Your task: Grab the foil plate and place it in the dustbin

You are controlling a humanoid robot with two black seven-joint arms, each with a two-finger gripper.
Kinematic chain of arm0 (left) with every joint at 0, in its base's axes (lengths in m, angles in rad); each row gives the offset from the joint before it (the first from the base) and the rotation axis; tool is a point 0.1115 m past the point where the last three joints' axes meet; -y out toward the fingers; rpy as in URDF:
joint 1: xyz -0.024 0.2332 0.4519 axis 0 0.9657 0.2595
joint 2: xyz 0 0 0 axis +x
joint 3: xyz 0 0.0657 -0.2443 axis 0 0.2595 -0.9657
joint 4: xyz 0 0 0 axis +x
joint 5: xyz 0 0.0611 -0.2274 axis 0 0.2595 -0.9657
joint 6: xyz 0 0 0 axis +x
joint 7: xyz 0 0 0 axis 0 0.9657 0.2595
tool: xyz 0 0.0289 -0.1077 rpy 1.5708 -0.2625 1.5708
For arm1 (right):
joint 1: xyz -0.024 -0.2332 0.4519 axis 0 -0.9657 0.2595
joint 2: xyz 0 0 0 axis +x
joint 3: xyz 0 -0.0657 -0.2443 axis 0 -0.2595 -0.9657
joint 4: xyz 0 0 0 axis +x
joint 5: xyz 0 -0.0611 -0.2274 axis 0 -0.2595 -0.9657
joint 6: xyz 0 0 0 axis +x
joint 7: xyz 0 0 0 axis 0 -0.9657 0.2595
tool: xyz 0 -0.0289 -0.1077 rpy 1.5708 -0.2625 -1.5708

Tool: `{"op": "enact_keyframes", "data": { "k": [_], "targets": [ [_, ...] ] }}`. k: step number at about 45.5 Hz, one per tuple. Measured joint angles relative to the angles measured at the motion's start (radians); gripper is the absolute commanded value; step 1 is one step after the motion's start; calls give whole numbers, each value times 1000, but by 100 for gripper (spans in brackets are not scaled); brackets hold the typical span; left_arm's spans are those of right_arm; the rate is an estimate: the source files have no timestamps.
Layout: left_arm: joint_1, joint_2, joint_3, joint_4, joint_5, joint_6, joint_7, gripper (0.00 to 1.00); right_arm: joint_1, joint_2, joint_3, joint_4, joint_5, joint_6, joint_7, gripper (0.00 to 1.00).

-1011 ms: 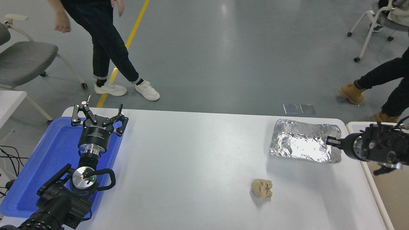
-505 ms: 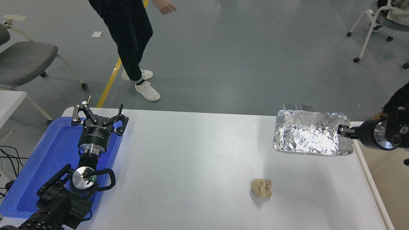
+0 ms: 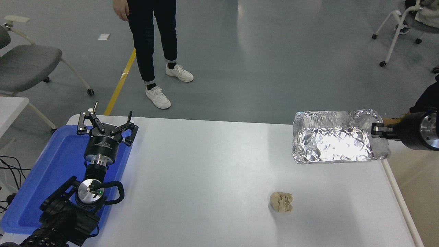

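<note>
The left pincer (image 3: 107, 124) is parked over the blue tray (image 3: 44, 171) at the counter's (image 3: 205, 171) left end, fingers spread and empty. A tan paper lump (image 3: 281, 201) lies on the counter, well left of and nearer than the right pincer (image 3: 376, 130). The foil plate (image 3: 334, 142) is gripped by its right wall in the clenched right pincer, overhanging the counter's right edge. The dustbin (image 3: 420, 192) is seen below the right pincer.

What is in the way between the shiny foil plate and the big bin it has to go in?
Nothing visible. The right end effector grips the foil plate by its right wall, lifted at the table's right edge. The dustbin sits just past that edge. The crumpled paper lump lies nearer the camera, off the path.
</note>
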Motion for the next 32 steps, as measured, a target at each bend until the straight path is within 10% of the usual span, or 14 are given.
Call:
{"op": "enact_keyframes", "data": {
  "k": [32],
  "targets": [
    [0, 0, 0, 0, 0, 0, 0, 100, 339, 20, -66, 45, -11, 261, -2, 0]
  ]
}}
